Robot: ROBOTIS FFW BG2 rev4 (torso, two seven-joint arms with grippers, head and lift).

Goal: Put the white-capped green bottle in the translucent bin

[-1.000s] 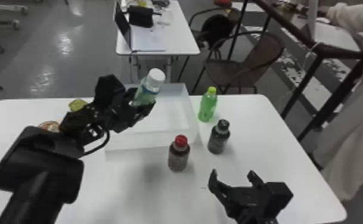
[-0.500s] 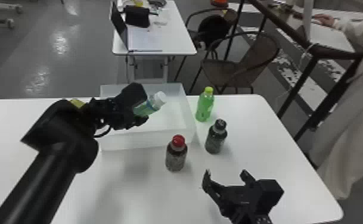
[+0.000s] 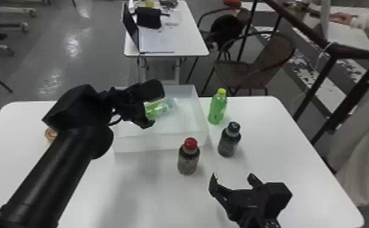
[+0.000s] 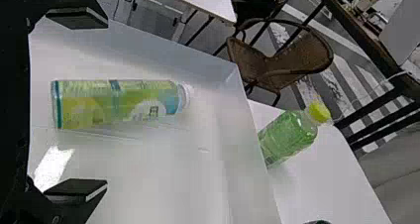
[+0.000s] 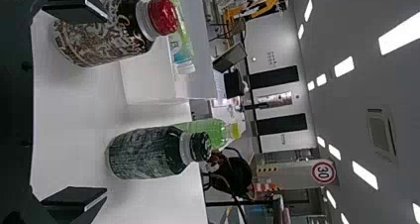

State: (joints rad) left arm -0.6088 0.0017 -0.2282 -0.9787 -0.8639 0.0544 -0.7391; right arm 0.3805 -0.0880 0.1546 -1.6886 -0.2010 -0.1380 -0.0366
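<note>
ok so the green bottle [image 3: 162, 108] is lying in the translucent bin [image 3: 150, 144], printed yellow-green label [image 4: 138, 105] with blue bands, left gripper [image 3: 151, 109] spread wide beside it, right gripper [image 3: 232, 176] gaping over the table [image 3: 314, 194]

- Smooth, tubular, matte-black left arm [image 3: 45, 182] with a bulbous black joint [image 3: 100, 142].
- Above that joint, an angular black housing [image 3: 74, 106]; just beyond it, a thin black looped cable [image 3: 114, 121].
- Black right tool [image 3: 232, 177], well apart from the joint, with flat, square-edged pads [image 5: 74, 196].
</note>
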